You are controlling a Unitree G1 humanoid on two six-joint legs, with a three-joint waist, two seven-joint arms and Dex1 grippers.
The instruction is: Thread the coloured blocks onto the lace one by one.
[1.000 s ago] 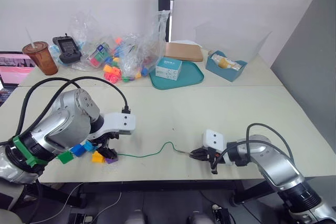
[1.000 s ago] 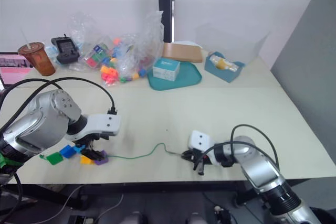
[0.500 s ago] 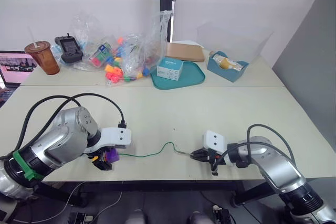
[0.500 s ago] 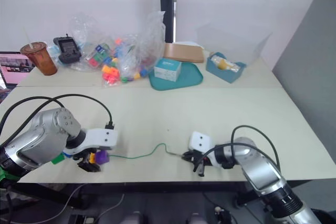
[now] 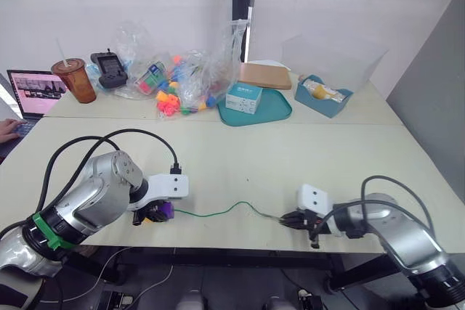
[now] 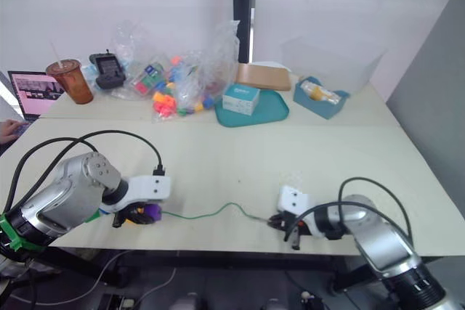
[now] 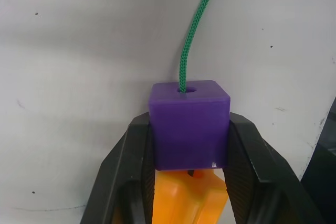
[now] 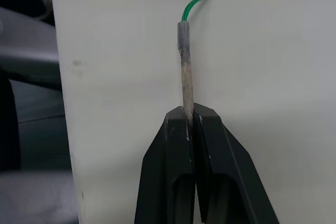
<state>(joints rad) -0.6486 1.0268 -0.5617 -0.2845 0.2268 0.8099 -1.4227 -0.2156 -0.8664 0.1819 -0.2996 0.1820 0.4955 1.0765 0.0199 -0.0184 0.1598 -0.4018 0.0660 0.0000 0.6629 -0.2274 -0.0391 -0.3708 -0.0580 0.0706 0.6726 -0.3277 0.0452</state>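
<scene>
A purple block is clamped between the two fingers of my left gripper, which is shut on it. The green lace enters the hole in the block's face and runs right across the table. An orange block sits directly behind the purple one, between the same fingers. My right gripper is shut on the lace's stiff grey tip, low over the table near the front edge.
At the back stand a clear bag of multicoloured toy pieces, a teal tray with a small box, a blue bin, a cup and a laptop with a person's hand beside it.
The whole picture has shifted, so the camera moved. My left arm has swung low over the row of blocks, hiding the green and blue ones. The right gripper keeps its hold.
</scene>
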